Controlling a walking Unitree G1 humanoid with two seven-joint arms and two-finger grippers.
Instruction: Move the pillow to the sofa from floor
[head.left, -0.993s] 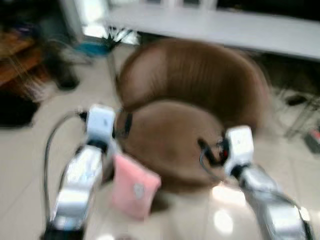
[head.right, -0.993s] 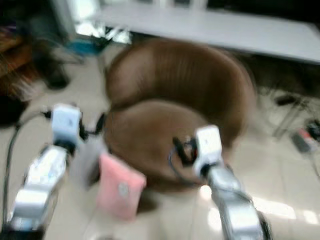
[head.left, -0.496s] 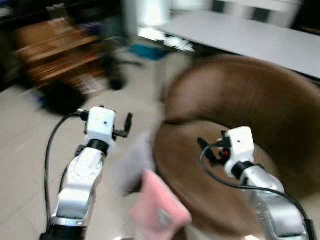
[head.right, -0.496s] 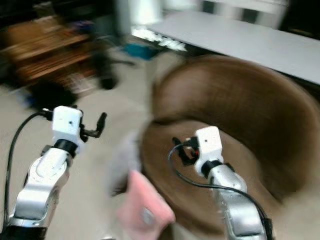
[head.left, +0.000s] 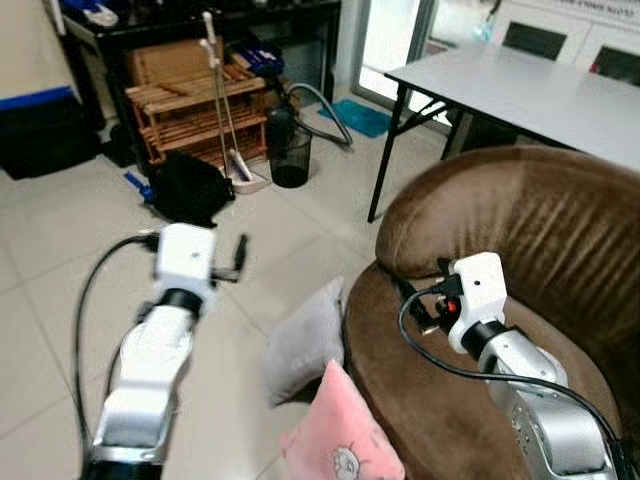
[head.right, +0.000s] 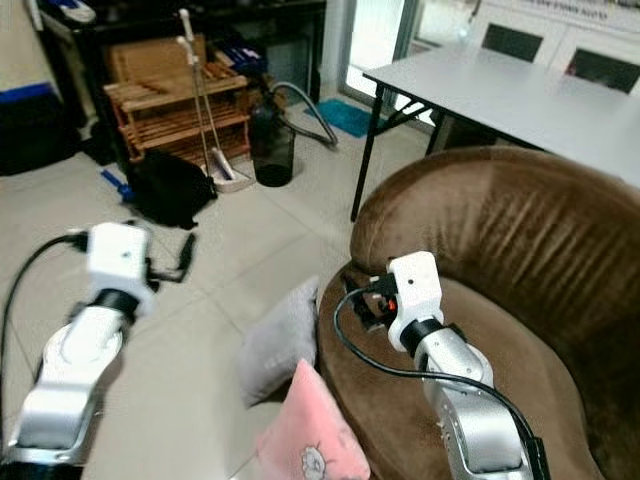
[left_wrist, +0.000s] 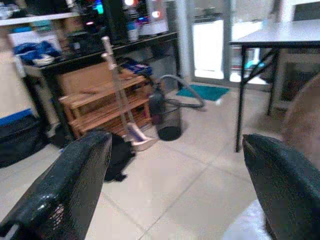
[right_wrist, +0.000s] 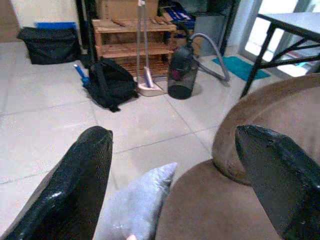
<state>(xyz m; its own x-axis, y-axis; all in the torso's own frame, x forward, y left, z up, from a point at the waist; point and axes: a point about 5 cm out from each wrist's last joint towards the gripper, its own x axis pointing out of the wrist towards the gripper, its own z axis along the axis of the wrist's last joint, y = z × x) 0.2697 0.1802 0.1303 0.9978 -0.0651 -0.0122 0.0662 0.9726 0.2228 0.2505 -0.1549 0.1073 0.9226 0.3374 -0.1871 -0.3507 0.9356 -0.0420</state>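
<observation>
Two silver arms, white wrist blocks, looping black cables, left gripper (head.left: 241, 255) with black fingers

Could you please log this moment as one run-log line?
left gripper: open, raised over floor | right gripper: open, over sofa | pink pillow, grey pillow: on floor against sofa

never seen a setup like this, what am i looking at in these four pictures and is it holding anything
This is a walking robot with two silver arms, each ending in two long black fingers. Two pictures come from cameras in its head, looking down at its own arms. The other two come from cameras on its wrists, looking out between the fingers.

On the tiled floor, against a round brown sofa, lie a pink pillow and a grey pillow. The left gripper is raised over the floor and the right gripper is over the sofa seat. Both are open and hold nothing. Behind are a white table, a wooden rack and a black backpack.
</observation>
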